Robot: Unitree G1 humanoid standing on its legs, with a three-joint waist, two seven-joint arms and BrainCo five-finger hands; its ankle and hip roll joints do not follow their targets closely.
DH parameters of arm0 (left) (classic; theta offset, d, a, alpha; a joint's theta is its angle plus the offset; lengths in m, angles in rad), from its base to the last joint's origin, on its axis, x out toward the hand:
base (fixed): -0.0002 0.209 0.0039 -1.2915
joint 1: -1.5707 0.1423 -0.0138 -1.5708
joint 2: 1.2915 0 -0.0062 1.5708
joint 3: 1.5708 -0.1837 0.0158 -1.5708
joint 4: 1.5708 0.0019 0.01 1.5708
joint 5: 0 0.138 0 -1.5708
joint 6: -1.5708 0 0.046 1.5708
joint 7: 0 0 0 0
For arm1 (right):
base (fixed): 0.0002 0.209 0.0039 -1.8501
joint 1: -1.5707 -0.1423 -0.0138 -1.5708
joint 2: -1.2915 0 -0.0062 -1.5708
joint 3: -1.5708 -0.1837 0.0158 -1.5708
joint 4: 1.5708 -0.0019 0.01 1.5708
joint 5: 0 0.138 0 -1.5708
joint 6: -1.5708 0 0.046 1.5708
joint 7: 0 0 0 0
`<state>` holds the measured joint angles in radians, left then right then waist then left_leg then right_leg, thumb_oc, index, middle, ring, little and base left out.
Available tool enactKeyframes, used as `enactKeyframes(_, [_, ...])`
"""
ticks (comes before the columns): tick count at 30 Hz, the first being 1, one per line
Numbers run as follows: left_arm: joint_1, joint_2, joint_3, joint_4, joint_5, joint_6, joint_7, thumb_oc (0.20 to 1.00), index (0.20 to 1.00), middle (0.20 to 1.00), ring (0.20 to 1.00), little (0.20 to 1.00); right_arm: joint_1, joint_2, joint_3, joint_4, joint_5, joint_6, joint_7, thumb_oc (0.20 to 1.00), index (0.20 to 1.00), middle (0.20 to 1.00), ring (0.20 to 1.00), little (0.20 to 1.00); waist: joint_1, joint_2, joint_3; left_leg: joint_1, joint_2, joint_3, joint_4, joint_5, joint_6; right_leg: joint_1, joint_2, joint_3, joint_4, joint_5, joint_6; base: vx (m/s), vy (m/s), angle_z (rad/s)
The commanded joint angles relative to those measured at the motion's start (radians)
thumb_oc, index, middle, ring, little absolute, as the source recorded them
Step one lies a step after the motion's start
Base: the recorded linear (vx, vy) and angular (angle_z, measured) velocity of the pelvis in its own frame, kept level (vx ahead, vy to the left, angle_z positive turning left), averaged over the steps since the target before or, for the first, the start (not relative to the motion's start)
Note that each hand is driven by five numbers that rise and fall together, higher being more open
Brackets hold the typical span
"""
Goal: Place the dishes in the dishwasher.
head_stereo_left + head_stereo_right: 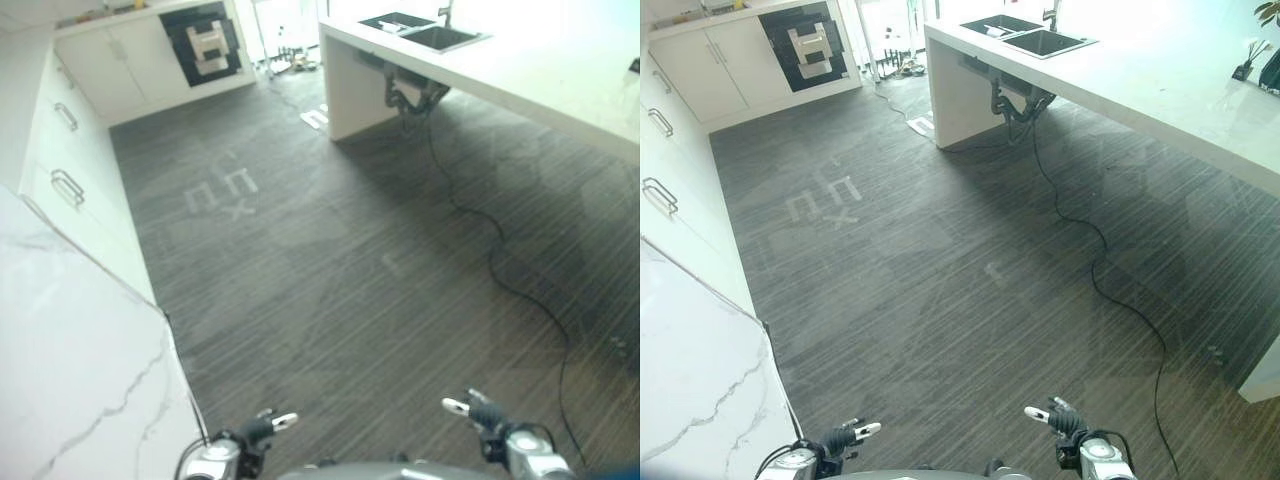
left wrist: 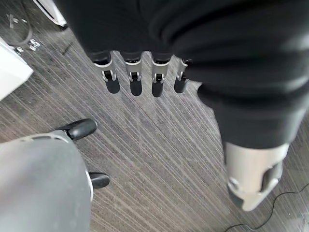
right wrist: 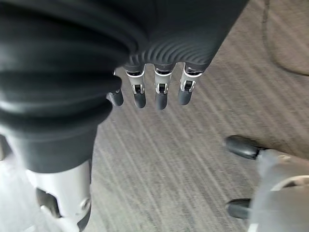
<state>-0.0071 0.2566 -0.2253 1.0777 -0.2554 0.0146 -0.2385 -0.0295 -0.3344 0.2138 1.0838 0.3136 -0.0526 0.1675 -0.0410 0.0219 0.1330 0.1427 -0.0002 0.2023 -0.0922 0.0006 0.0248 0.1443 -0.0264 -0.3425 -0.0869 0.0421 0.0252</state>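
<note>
My left hand [image 2: 130,79] hangs over the dark striped floor, fingers straight and apart from the thumb [image 2: 251,179], with nothing in it. My right hand [image 3: 161,89] hangs the same way over the floor, fingers straight, thumb [image 3: 63,193] apart, holding nothing. Far across the room, a dark-fronted appliance [image 1: 205,42] with a white part showing on its front is built into the white back cabinets.
A white marble counter [image 1: 70,360] runs close along my left, with white drawers and metal handles [image 1: 65,185] beyond it. A white island with a sink [image 1: 440,38] stands at the back right. Pale tape marks [image 1: 225,190] lie on the open floor ahead.
</note>
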Motion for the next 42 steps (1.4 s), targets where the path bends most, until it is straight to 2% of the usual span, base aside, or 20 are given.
enactKeyframes(1, [-0.057, -0.022, -0.008, 0.051, -0.012, -0.054, -0.014, 1.000, 1.000, 1.000, 1.000, 1.000, -0.055, 0.018, -0.036, 0.038, -0.010, -0.038, 0.032, 1.000, 1.000, 1.000, 1.000, 1.000, 0.010, -0.003, -0.014, 0.009, 0.061, 0.039, 0.023, -0.074, -0.056, 0.008, -0.068, -0.002, 0.077, -0.138, 0.082, 0.00, 0.000, 0.00])
enactKeyframes(7, [-0.035, -0.031, 0.024, 0.064, -0.084, -0.033, -0.050, 1.000, 1.000, 1.000, 1.000, 1.000, -0.041, 0.029, -0.052, 0.056, 0.010, -0.041, 0.045, 1.000, 1.000, 1.000, 1.000, 1.000, 0.010, -0.005, -0.014, 0.005, 0.063, 0.037, 0.022, -0.074, -0.056, 0.002, -0.065, 0.002, 0.080, -0.140, 0.079, 0.01, -0.036, 0.01])
enactKeyframes(13, [-0.014, -0.057, 0.050, 0.078, -0.163, -0.092, -0.056, 1.000, 1.000, 1.000, 1.000, 1.000, -0.018, 0.056, -0.078, 0.089, 0.069, -0.050, 0.089, 1.000, 1.000, 1.000, 1.000, 1.000, 0.008, 0.000, -0.010, 0.012, 0.067, 0.039, 0.018, -0.075, -0.060, 0.009, -0.061, -0.002, 0.078, -0.145, 0.076, 0.04, -0.038, 0.02])
enactKeyframes(16, [-0.012, -0.060, 0.064, 0.056, -0.174, -0.104, -0.063, 1.000, 1.000, 1.000, 1.000, 1.000, -0.010, 0.062, -0.077, 0.078, 0.092, -0.086, 0.105, 1.000, 1.000, 1.000, 1.000, 1.000, 0.005, 0.005, -0.010, 0.008, 0.072, 0.045, 0.015, -0.067, -0.066, 0.006, -0.060, -0.004, 0.076, -0.143, 0.075, 0.03, -0.061, 0.01])
enactKeyframes(19, [-0.015, -0.057, 0.071, 0.039, -0.204, -0.066, -0.050, 1.000, 1.000, 1.000, 1.000, 1.000, -0.007, 0.058, -0.073, 0.049, 0.127, -0.050, 0.127, 1.000, 1.000, 1.000, 1.000, 1.000, -0.001, 0.010, -0.003, 0.002, 0.081, 0.048, 0.017, -0.060, -0.073, -0.002, -0.054, -0.001, 0.081, -0.147, 0.069, 0.00, -0.068, 0.01])
enactKeyframes(22, [-0.022, -0.061, 0.072, 0.054, -0.196, -0.004, -0.108, 1.000, 1.000, 1.000, 1.000, 1.000, -0.015, 0.055, -0.070, 0.055, 0.130, -0.041, 0.164, 1.000, 1.000, 1.000, 1.000, 1.000, -0.004, 0.016, 0.004, 0.002, 0.088, 0.045, 0.027, -0.057, -0.078, -0.003, -0.045, 0.003, 0.085, -0.154, 0.056, 0.02, -0.071, 0.02])
enactKeyframes(23, [-0.028, -0.064, 0.075, 0.063, -0.221, -0.008, -0.157, 1.000, 1.000, 1.000, 1.000, 1.000, -0.023, 0.048, -0.062, 0.051, 0.112, -0.084, 0.161, 1.000, 1.000, 1.000, 1.000, 1.000, -0.010, 0.016, 0.009, -0.005, 0.092, 0.041, 0.074, -0.073, -0.081, -0.004, -0.037, 0.013, 0.091, -0.163, 0.043, 0.03, -0.088, 0.03])
enactKeyframes(24, [-0.029, -0.064, 0.076, 0.063, -0.220, -0.009, -0.156, 1.000, 1.000, 1.000, 1.000, 1.000, -0.024, 0.046, -0.061, 0.048, 0.113, -0.080, 0.164, 1.000, 1.000, 1.000, 1.000, 1.000, -0.011, 0.015, 0.009, -0.007, 0.093, 0.041, 0.082, -0.076, -0.081, -0.005, -0.037, 0.014, 0.092, -0.163, 0.042, 0.03, -0.098, 0.03])
enactKeyframes(26, [-0.037, -0.063, 0.085, 0.049, -0.276, -0.013, -0.149, 1.000, 1.000, 1.000, 1.000, 1.000, -0.033, 0.033, -0.061, 0.030, 0.107, -0.068, 0.193, 1.000, 1.000, 1.000, 1.000, 1.000, -0.015, -0.003, 0.025, -0.072, 0.086, 0.061, 0.258, -0.142, -0.065, -0.013, -0.052, 0.021, 0.112, -0.170, 0.022, 0.03, -0.065, 0.05])
enactKeyframes(27, [-0.041, -0.063, 0.091, 0.046, -0.299, -0.016, -0.146, 1.000, 1.000, 1.000, 1.000, 1.000, -0.038, 0.029, -0.061, 0.028, 0.094, -0.068, 0.190, 1.000, 1.000, 1.000, 1.000, 1.000, -0.014, -0.010, 0.035, -0.109, 0.088, 0.066, 0.336, -0.151, -0.061, -0.015, -0.056, 0.025, 0.120, -0.172, 0.012, 0.03, -0.073, 0.11])
enactKeyframes(28, [-0.048, -0.061, 0.098, 0.041, -0.330, 0.002, -0.146, 1.000, 1.000, 1.000, 1.000, 1.000, -0.042, 0.023, -0.062, 0.027, 0.088, -0.063, 0.184, 1.000, 1.000, 1.000, 1.000, 1.000, -0.011, -0.016, 0.051, -0.169, 0.099, 0.057, 0.435, -0.137, -0.065, -0.015, -0.054, 0.028, 0.131, -0.174, -0.002, 0.05, -0.075, 0.11])
enactKeyframes(30, [-0.055, -0.059, 0.113, 0.033, -0.327, 0.043, -0.168, 1.000, 1.000, 1.000, 1.000, 1.000, -0.045, 0.017, -0.065, 0.031, 0.103, -0.053, 0.180, 1.000, 1.000, 1.000, 1.000, 1.000, -0.002, -0.013, 0.076, -0.234, 0.109, 0.046, 0.484, -0.089, -0.074, -0.010, -0.041, 0.038, 0.153, -0.184, -0.013, 0.13, -0.012, 0.08])
enactKeyframes(32, [-0.049, -0.062, 0.111, 0.046, -0.278, 0.061, -0.208, 1.000, 1.000, 1.000, 1.000, 1.000, -0.047, 0.009, -0.070, 0.030, 0.093, -0.049, 0.186, 1.000, 1.000, 1.000, 1.000, 1.000, 0.002, 0.006, 0.091, -0.235, 0.124, 0.057, 0.369, -0.019, -0.090, 0.002, -0.023, 0.040, 0.183, -0.208, -0.012, 0.39, 0.183, 0.01])
enactKeyframes(33, [-0.041, -0.066, 0.108, 0.060, -0.279, 0.064, -0.219, 1.000, 1.000, 1.000, 1.000, 1.000, -0.044, 0.005, -0.069, 0.025, 0.078, -0.051, 0.183, 1.000, 1.000, 1.000, 1.000, 1.000, 0.006, 0.020, 0.098, -0.243, 0.154, 0.043, 0.267, 0.059, -0.108, 0.022, -0.012, 0.045, 0.185, -0.224, -0.012, 0.49, 0.271, -0.09])
enactKeyframes(36, [-0.031, -0.070, 0.111, 0.085, -0.284, 0.069, -0.222, 1.000, 1.000, 1.000, 1.000, 1.000, -0.039, -0.009, -0.061, 0.033, 0.069, -0.057, 0.185, 1.000, 1.000, 1.000, 1.000, 1.000, 0.014, 0.028, 0.103, -0.268, 0.226, 0.036, 0.138, 0.143, -0.148, 0.065, -0.024, 0.044, 0.190, -0.257, 0.000, 0.49, 0.280, -0.10])
enactKeyframes(38, [-0.031, -0.067, 0.116, 0.103, -0.279, 0.064, -0.229, 1.000, 1.000, 1.000, 1.000, 1.000, -0.036, -0.012, -0.062, 0.039, 0.067, -0.068, 0.188, 1.000, 1.000, 1.000, 1.000, 1.000, 0.003, 0.022, 0.100, -0.250, 0.244, 0.099, 0.123, 0.132, -0.145, 0.086, -0.050, 0.017, 0.223, -0.288, 0.015, 0.46, 0.344, -0.19])
enactKeyframes(39, [-0.031, -0.067, 0.119, 0.107, -0.282, 0.065, -0.227, 1.000, 1.000, 1.000, 1.000, 1.000, -0.034, -0.009, -0.064, 0.039, 0.066, -0.068, 0.186, 1.000, 1.000, 1.000, 1.000, 1.000, 0.005, 0.020, 0.095, -0.246, 0.235, 0.098, 0.123, 0.122, -0.139, 0.095, -0.055, 0.020, 0.242, -0.308, 0.020, 0.43, 0.334, -0.09])
enactKeyframes(40, [-0.031, -0.068, 0.124, 0.110, -0.283, 0.069, -0.225, 1.000, 1.000, 1.000, 1.000, 1.000, -0.031, -0.007, -0.068, 0.040, 0.066, -0.063, 0.183, 1.000, 1.000, 1.000, 1.000, 1.000, 0.011, 0.016, 0.090, -0.253, 0.221, 0.084, 0.135, 0.104, -0.129, 0.105, -0.059, 0.030, 0.264, -0.331, 0.023, 0.55, 0.405, -0.07])
enactKeyframes(41, [-0.034, -0.063, 0.129, 0.105, -0.274, 0.068, -0.229, 1.000, 1.000, 1.000, 1.000, 1.000, -0.022, -0.001, -0.079, 0.040, 0.062, -0.066, 0.186, 1.000, 1.000, 1.000, 1.000, 1.000, 0.025, 0.002, 0.071, -0.264, 0.176, 0.072, 0.158, 0.063, -0.098, 0.137, -0.065, 0.043, 0.306, -0.377, 0.035, 0.53, 0.443, -0.17])
enactKeyframes(42, [-0.042, -0.058, 0.123, 0.097, -0.260, 0.067, -0.234, 1.000, 1.000, 1.000, 1.000, 1.000, -0.017, 0.001, -0.084, 0.031, 0.056, -0.069, 0.190, 1.000, 1.000, 1.000, 1.000, 1.000, 0.023, 0.003, 0.060, -0.245, 0.151, 0.081, 0.139, 0.052, -0.077, 0.126, -0.078, 0.045, 0.377, -0.381, 0.050, 0.49, 0.474, -0.43])
